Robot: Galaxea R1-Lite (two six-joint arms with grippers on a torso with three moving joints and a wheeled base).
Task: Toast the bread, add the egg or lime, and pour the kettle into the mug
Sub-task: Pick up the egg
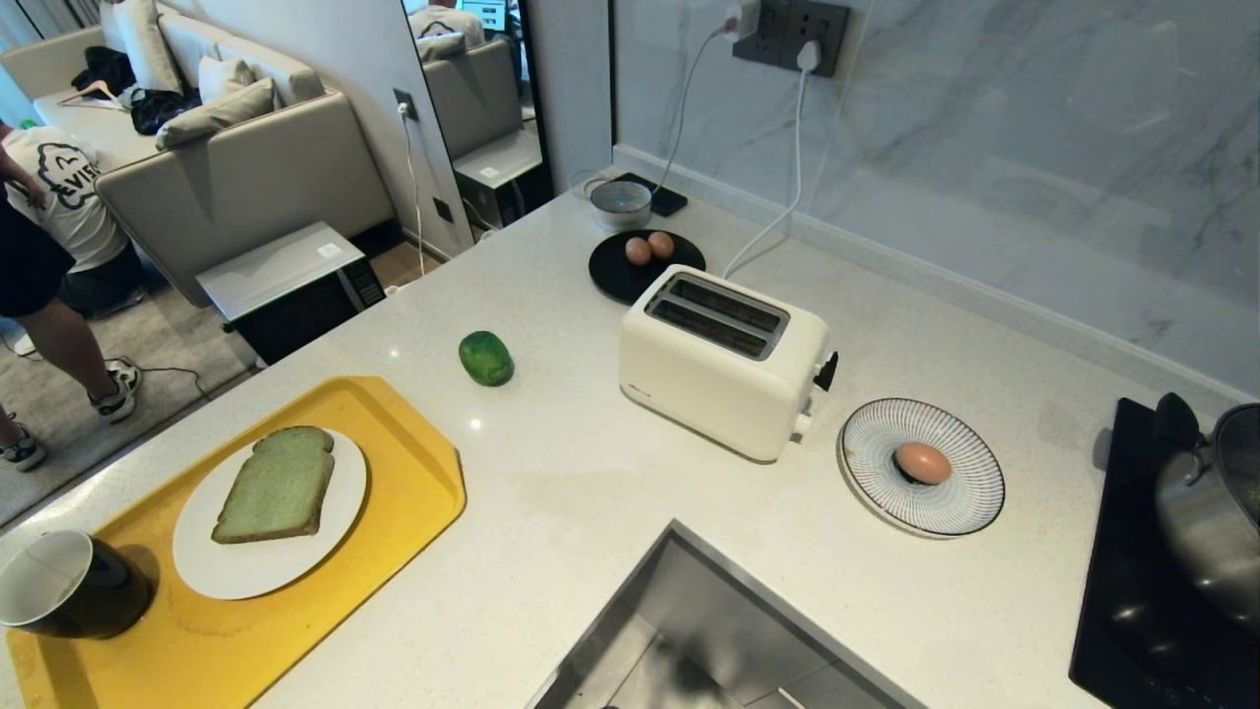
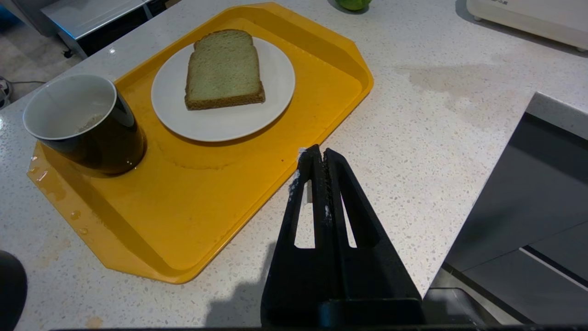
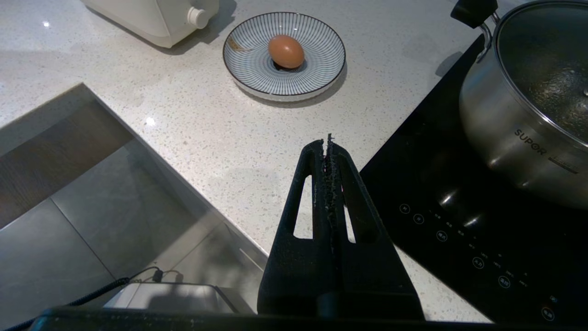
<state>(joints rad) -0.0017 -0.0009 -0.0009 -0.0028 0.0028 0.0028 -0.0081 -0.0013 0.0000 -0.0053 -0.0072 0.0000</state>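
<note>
The bread (image 1: 276,484) (image 2: 224,69) lies flat on a white plate (image 1: 251,581) on a yellow tray (image 1: 404,443). At the tray's near corner stands the black mug (image 1: 59,591) (image 2: 82,124), white inside. The lime (image 1: 485,357) rests on the counter beyond the tray. One egg (image 1: 922,463) (image 3: 285,51) sits on a striped plate (image 1: 960,492) right of the white toaster (image 1: 724,359). No kettle is in view. My left gripper (image 2: 320,154) hangs shut and empty by the tray's edge. My right gripper (image 3: 327,143) is shut and empty over the counter, short of the egg.
Two more eggs (image 1: 650,248) lie on a black plate (image 1: 615,281) behind the toaster, near a grey bowl (image 1: 620,202). The counter's inner corner is at the front. A steel pot (image 1: 1211,512) stands on the black hob (image 1: 1132,611). A person (image 1: 39,246) stands far left.
</note>
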